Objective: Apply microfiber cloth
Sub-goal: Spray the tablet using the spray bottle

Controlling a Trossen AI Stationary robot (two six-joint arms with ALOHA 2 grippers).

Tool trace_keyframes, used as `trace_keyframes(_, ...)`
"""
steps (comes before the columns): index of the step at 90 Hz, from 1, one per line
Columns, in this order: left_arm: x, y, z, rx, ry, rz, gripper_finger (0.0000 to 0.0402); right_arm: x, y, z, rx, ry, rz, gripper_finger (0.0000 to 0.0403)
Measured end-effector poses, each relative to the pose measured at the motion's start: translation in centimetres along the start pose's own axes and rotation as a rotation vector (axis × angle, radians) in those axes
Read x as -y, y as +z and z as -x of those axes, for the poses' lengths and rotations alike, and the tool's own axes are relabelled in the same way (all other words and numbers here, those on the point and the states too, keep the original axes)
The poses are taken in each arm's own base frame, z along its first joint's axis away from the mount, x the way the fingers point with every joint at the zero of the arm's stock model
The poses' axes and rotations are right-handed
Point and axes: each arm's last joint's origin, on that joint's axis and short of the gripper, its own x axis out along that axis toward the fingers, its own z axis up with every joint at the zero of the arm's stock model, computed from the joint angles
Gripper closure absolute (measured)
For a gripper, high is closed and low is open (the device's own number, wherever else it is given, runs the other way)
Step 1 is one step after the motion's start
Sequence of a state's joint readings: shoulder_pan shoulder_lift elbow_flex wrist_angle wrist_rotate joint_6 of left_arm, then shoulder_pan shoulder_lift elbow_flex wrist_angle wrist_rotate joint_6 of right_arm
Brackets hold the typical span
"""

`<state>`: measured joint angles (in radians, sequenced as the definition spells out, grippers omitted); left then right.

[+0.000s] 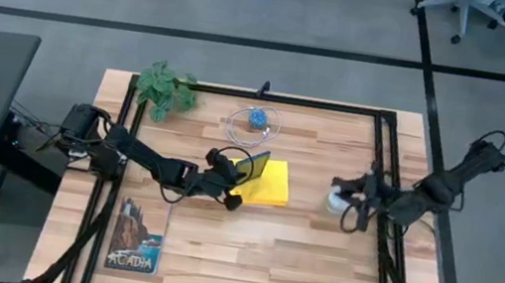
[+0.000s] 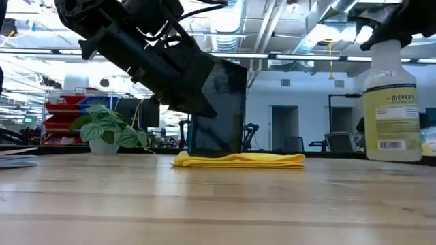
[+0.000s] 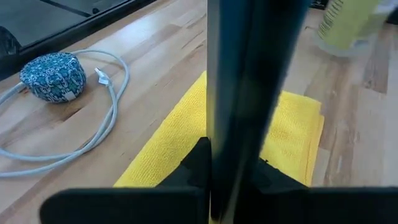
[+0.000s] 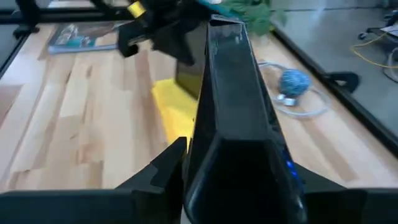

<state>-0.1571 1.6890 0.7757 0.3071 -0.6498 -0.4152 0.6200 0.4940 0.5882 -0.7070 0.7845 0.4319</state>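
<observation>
We saw the left claw [image 1: 233,181] gripping a dark rectangular tablet [image 1: 255,166] upright over the flat, folded bright yellow microfiber cloth [image 1: 266,186] mid-tabletop [image 1: 295,258]; the right claw [image 1: 337,196] clasped a spray bottle [image 2: 390,102].

Two slender, matte black, jointed arms. The left arm [image 1: 145,159] carries loose black cables looped along its links and a boxy dark base housing. The right arm [image 1: 425,193] shows bundled black cabling at its elbow. Both arms' fingers are flat, black and angular.
</observation>
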Motion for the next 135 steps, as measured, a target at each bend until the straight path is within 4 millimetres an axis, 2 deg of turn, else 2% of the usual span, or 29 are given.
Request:
trace_keyframes(12, 0.0, 0.1, 0.0, 0.007, -0.003, -0.016, 0.0392, 0.8, -0.7, 0.3, 0.030, 0.002, -0.016, 0.0282)
trace_keyframes(25, 0.4, 0.1, -0.3, 0.030, -0.036, -0.041, 0.0392, 0.8, -1.8, -0.1, 0.012, 0.019, -0.009, 0.0277)
trace_keyframes(57, 1.1, -1.6, -2.0, 0.043, -0.032, -0.003, 0.0392, 0.7, -1.6, -0.1, 0.022, 0.024, -0.018, 0.0158)
trace_keyframes(69, 1.2, -1.7, -1.9, 0.039, -0.040, -0.008, 0.0392, 0.9, -0.8, 0.4, 0.012, 0.023, -0.009, 0.0136)
trace_keyframes(84, 1.3, -1.7, -1.9, 0.040, -0.046, -0.017, 0.0392, 1.0, 0.7, 1.2, -0.005, 0.027, 0.003, 0.0132)
trace_keyframes(108, 1.3, -1.8, -1.9, 0.037, -0.050, -0.019, 0.0392, 0.4, 2.3, 1.5, -0.139, 0.018, 0.070, 0.0132)
trace_keyframes(120, 1.3, -1.9, -1.9, 0.035, -0.051, -0.020, 0.0392, 0.1, 3.9, 1.7, -0.187, -0.011, 0.129, 0.0131)
trace_keyframes(135, 1.3, -1.9, -1.9, 0.033, -0.053, -0.021, 0.0392, -0.2, 7.0, 2.1, -0.203, -0.075, 0.198, 0.0132)
